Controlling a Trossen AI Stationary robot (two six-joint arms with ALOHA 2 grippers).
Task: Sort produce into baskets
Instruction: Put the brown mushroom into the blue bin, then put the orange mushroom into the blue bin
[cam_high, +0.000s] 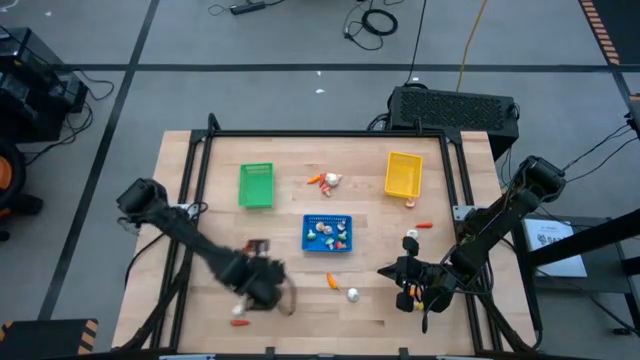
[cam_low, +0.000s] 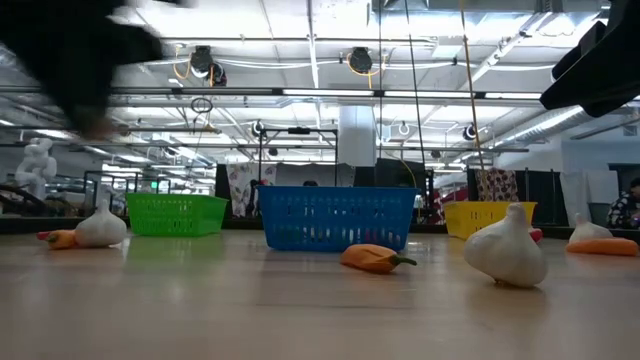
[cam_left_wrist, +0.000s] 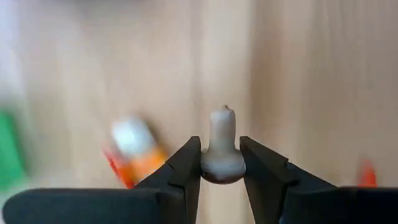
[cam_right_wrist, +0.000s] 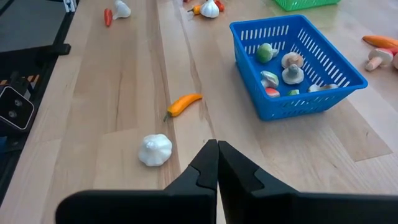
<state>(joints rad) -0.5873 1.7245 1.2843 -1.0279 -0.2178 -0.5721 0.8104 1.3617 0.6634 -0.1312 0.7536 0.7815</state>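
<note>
My left gripper (cam_high: 262, 290) (cam_left_wrist: 221, 152) is over the table's near left part and is shut on a small white mushroom-like piece (cam_left_wrist: 222, 140). My right gripper (cam_high: 386, 270) (cam_right_wrist: 217, 155) is shut and empty, low at the near right, pointing toward the table's left. A white garlic bulb (cam_right_wrist: 154, 150) (cam_low: 505, 250) and an orange carrot-like piece (cam_right_wrist: 185, 102) (cam_low: 375, 258) lie on the wood ahead of it. The blue basket (cam_high: 327, 233) (cam_right_wrist: 323, 87) holds several small pieces. The green basket (cam_high: 256, 185) and the yellow basket (cam_high: 403, 173) stand farther back. My left gripper pinches the white piece's rounded wide end (cam_left_wrist: 222, 167) between its two fingertips (cam_left_wrist: 186, 163), coming from above and pointing down. The narrow stem (cam_left_wrist: 222, 124) sticks out past the fingertips. The piece is lifted clear of the table.
A garlic bulb and orange bit (cam_high: 325, 180) lie between the green and yellow baskets. Small bits (cam_high: 424, 225) lie below the yellow basket. An orange-and-white piece (cam_left_wrist: 134, 149) lies on the wood under my left gripper. Black frame rails (cam_high: 330, 134) border the table.
</note>
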